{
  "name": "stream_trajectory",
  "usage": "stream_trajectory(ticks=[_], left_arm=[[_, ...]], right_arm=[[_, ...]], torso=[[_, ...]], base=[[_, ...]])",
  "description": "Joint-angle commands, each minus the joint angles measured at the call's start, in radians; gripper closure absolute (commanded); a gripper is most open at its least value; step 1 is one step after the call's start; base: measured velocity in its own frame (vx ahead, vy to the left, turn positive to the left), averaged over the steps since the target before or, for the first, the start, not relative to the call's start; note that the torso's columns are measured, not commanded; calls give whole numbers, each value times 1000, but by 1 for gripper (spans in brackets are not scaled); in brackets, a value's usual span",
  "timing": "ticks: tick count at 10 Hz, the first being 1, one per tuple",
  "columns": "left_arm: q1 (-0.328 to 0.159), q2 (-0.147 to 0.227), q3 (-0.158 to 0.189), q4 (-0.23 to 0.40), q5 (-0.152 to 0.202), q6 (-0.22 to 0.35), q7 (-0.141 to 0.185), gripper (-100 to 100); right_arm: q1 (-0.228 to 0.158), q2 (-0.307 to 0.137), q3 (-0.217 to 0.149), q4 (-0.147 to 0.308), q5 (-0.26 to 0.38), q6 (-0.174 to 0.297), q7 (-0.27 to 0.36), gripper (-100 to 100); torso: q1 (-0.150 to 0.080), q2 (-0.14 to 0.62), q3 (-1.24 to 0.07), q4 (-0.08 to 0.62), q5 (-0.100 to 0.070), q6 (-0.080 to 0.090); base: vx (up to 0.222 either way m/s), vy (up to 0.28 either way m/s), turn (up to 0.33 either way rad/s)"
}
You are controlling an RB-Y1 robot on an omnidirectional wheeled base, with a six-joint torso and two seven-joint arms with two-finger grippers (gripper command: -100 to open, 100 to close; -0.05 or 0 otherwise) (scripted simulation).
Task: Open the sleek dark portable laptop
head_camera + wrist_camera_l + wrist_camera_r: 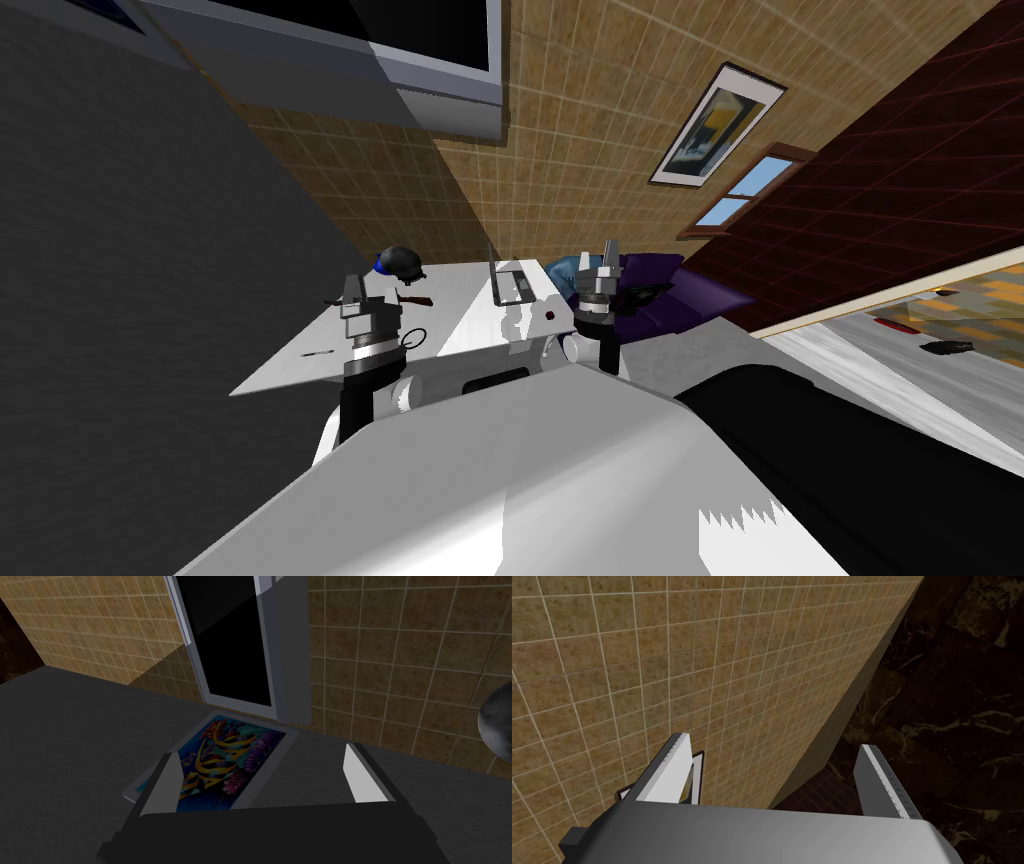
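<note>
- The laptop sits on the far middle of the white table, ahead of me and a touch to the right. It is drawn grey with a dark panel on its base.
- A thin lid appears to stand up already along the base's left edge, so I read it as at least part open. How wide it stands is hard to tell.
- The right gripper is the nearer one, just beside the laptop on its base side. It is raised above the table with its fingers spread wide and holding nothing.
- The left gripper hovers over the table's left half, well apart from the laptop. Its fingers are spread and empty too.
- Both hands point up and away, so neither is lined up yet. The right hand looks the better choice.
- To do this well, tip the wrist down and come in low over the base. Put one finger behind the lid's free top edge rather than pinching the thin panel.
- Follow the hinge's arc, easing the lid back toward the left, gently enough that the base doesn't skid.
- On the left half lie a dark round helmet-like thing, a toy rifle and a small ring. Keep the left arm quiet near them.
- A purple sofa sits close behind the right hand, so mind the elbow.
</note>
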Motion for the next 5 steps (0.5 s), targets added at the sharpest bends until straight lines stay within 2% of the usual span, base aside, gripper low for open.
stream_trajectory(ticks=[1, 5], left_arm=[[0, 0, 0, 0, 0, 0, 0, 0], [0, 0, 0, 0, 0, 0, 0, 0]], right_arm=[[0, 0, 0, 0, 0, 0, 0, 0], [0, 0, 0, 0, 0, 0, 0, 0]], torso=[[0, 40, -82, 41, 0, 0], [0, 322, -644, 322, 0, 0]], base=[[0, 0, 0], [0, 0, 0]])
